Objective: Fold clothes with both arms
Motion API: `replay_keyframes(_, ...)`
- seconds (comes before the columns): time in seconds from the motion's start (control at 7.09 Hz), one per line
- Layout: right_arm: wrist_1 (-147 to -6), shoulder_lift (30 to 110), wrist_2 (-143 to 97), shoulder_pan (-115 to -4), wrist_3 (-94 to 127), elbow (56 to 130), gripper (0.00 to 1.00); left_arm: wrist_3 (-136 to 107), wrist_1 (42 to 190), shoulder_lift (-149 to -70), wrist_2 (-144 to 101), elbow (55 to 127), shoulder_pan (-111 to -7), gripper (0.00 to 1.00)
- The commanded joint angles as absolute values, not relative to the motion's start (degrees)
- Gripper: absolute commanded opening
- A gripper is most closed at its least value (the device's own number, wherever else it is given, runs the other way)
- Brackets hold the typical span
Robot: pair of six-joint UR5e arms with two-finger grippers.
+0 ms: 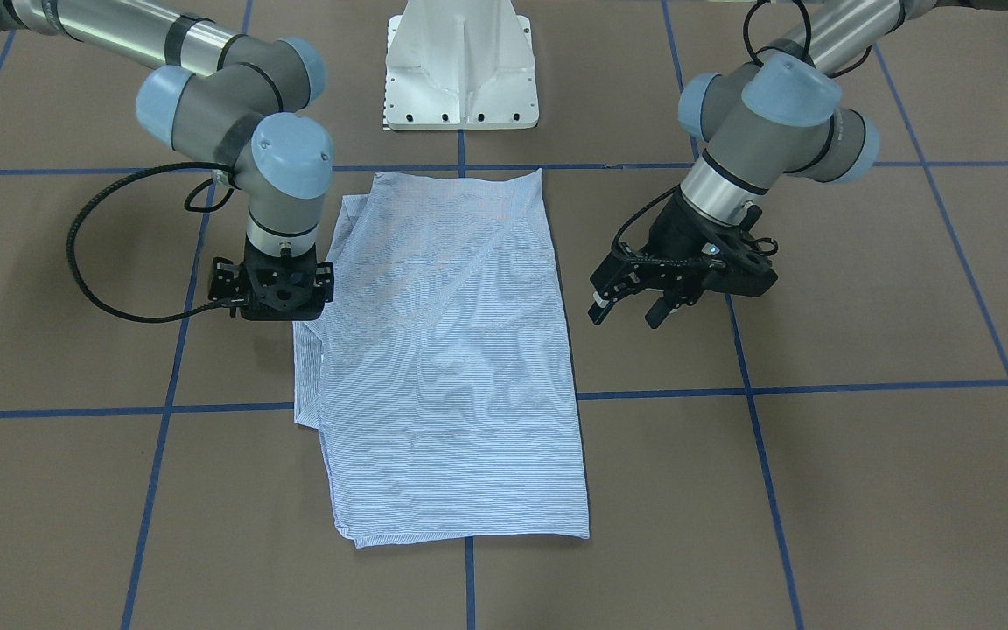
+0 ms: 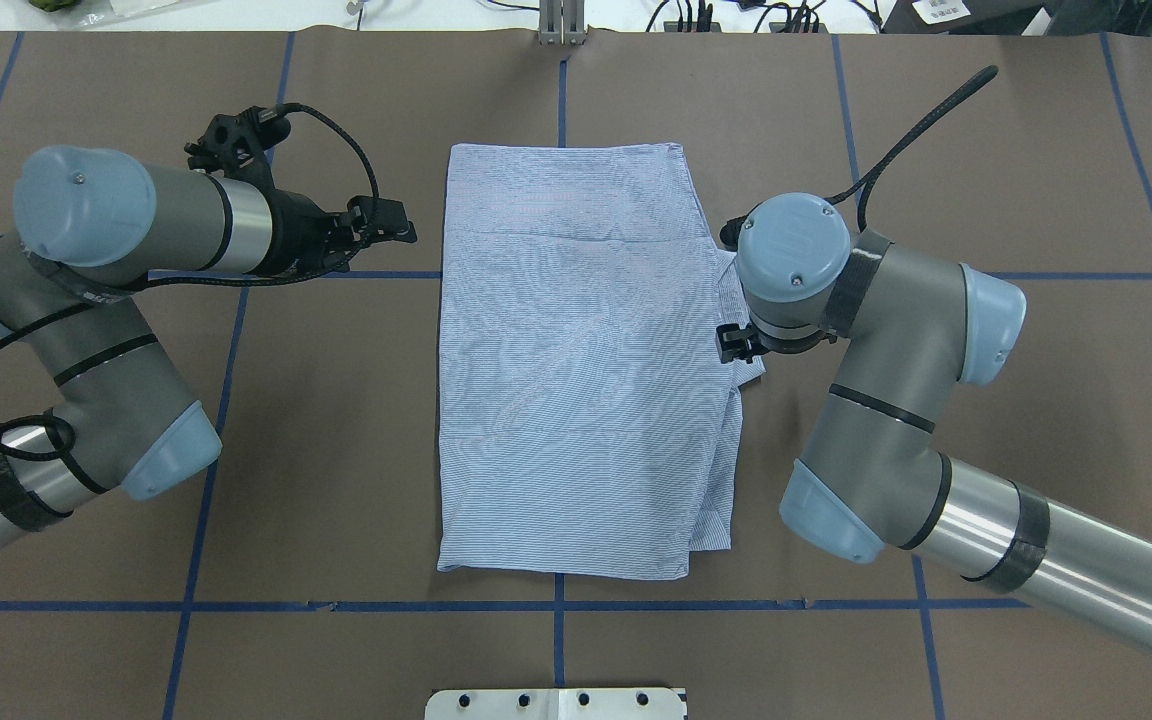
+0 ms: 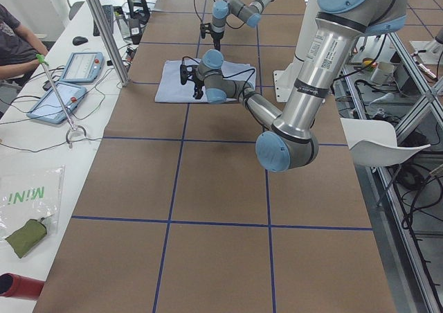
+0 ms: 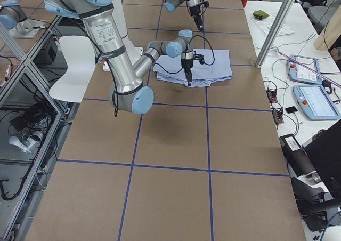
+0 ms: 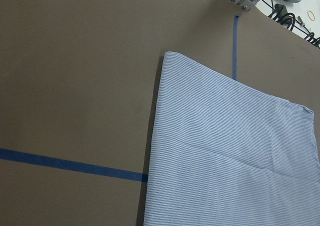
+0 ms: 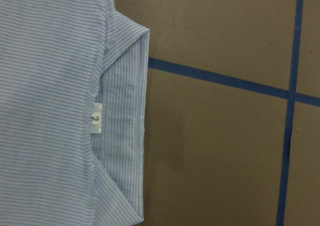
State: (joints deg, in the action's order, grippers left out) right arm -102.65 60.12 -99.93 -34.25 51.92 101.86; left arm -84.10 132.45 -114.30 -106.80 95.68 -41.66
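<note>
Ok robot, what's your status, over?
Left gripper open, empty, beside shirt. Right gripper at shirt's edge, jaws hidden. Shirt folded, lying flat. Nothing seen in the way.

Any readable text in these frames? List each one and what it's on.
"2": small white label on the striped shirt, right wrist view.
"MINI": green letters, seen reversed, on a clear bag on the side bench, exterior left view.
Sticker on the left arm: too small to read.
Tablet screens: too small to read.
</note>
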Motion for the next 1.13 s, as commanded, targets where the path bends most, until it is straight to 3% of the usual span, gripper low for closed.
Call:
replay_keyframes(0.0,-102.5,60.6,-104.7,-34.3,55.6,108.4,1.0,-86.8,132.4,-113.6,-106.7,99.0,-39.1,1.0)
replay_keyframes(0.71,-92.9,60.7,-105.0,-22.3,84.1,108.8,0.99,-88.1,132.2,-113.6,-106.7,98.8,-38.8,1.0)
replay_keyframes(0.85,-92.9,61.3,-105.0,-20.9,84.4,107.9,0.87,-88.1,132.1,-113.6,-106.7,98.8,-38.8,1.0)
replay_keyframes(0.99,-92.9,61.3,-105.0,-20.0,84.4,107.4,0.81,-88.1,132.1,-113.5,-106.6,98.7,-38.8,1.0)
